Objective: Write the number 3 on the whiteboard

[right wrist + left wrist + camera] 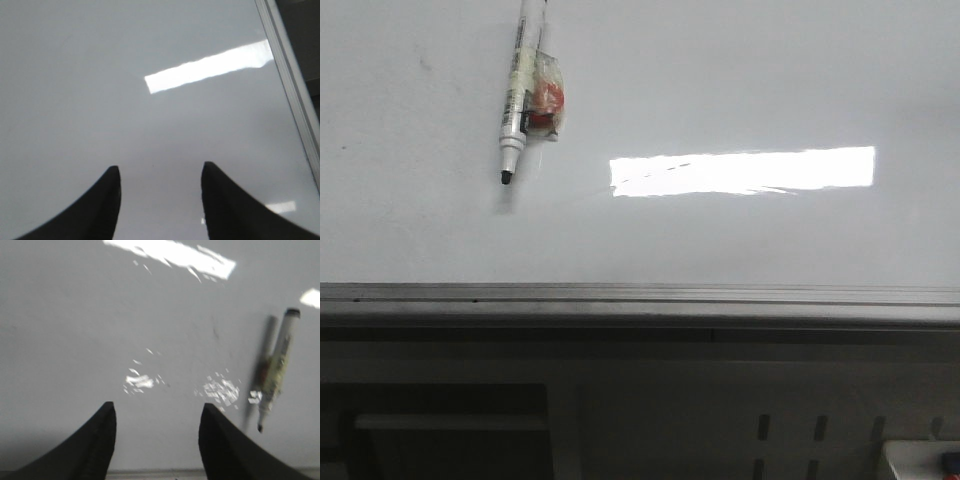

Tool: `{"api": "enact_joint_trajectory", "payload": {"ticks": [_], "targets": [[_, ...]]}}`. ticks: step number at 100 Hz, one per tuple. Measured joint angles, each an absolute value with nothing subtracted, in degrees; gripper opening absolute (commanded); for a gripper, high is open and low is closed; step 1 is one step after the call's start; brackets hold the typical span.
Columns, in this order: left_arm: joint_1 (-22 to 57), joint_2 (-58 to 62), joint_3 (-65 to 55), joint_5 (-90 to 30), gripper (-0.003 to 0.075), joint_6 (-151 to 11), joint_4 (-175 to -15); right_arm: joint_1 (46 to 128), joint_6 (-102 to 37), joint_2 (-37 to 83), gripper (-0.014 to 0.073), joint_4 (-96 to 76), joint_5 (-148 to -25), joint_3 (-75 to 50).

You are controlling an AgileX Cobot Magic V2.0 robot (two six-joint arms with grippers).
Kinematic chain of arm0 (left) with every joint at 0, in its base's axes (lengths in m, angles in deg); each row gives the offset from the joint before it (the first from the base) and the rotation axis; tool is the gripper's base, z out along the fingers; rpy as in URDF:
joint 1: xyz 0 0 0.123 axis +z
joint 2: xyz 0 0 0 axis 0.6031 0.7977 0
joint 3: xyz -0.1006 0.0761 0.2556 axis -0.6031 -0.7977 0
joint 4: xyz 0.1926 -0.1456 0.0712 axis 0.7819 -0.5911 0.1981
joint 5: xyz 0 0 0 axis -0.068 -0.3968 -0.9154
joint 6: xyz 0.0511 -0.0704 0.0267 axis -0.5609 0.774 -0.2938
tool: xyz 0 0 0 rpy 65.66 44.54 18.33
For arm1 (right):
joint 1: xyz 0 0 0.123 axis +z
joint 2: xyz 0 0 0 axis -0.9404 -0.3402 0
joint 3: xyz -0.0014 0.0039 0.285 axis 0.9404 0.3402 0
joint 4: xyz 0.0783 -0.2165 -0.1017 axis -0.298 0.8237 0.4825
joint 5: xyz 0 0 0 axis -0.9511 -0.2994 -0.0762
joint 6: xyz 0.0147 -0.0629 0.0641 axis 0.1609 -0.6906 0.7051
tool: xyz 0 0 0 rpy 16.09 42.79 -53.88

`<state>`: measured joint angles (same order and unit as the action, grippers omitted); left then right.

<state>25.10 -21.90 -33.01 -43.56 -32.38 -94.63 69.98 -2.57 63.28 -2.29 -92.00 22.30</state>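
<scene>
The whiteboard (pixel 740 240) is a glossy white board with a grey metal edge rail along its near side. No drawn number 3 shows on it. A white marker pen (pixel 520 90) with a black tip lies at the board's far left, tip toward the rail, with a red and clear wrap on its barrel. It also shows in the left wrist view (pixel 276 372). My left gripper (pixel 157 410) is open and empty above the board, the pen off to one side of it. My right gripper (pixel 160 172) is open and empty above bare board. Neither gripper shows in the front view.
A bright rectangular light reflection (pixel 742 171) lies on the board's middle. The grey edge rail (pixel 640 296) runs across the front, and also shows in the right wrist view (pixel 292 95). Below it is a grey frame with slots (pixel 790 430).
</scene>
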Motion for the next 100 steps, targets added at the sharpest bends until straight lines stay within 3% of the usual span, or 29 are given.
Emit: {"api": "enact_joint_trajectory", "payload": {"ticks": [15,44,85,100], "targets": [[18.6,-13.3,-29.6,-45.0,0.0377,-44.4,-103.2,71.3,-2.6,61.3,0.0344,-2.2,-92.2,20.9],[6.4,2.8,-20.7,-38.9,0.0377,-47.2,-104.6,76.2,-2.6,60.3,0.0344,-2.2,-92.6,20.8],[5.3,16.9,-15.9,-35.3,0.0372,-47.2,-104.9,77.2,-2.6,60.3,0.0344,-2.3,-93.7,20.7],[5.0,18.5,-15.2,-35.4,0.0283,-47.2,-105.4,77.2,-2.6,60.3,0.0344,-2.8,-93.7,20.7]]}}
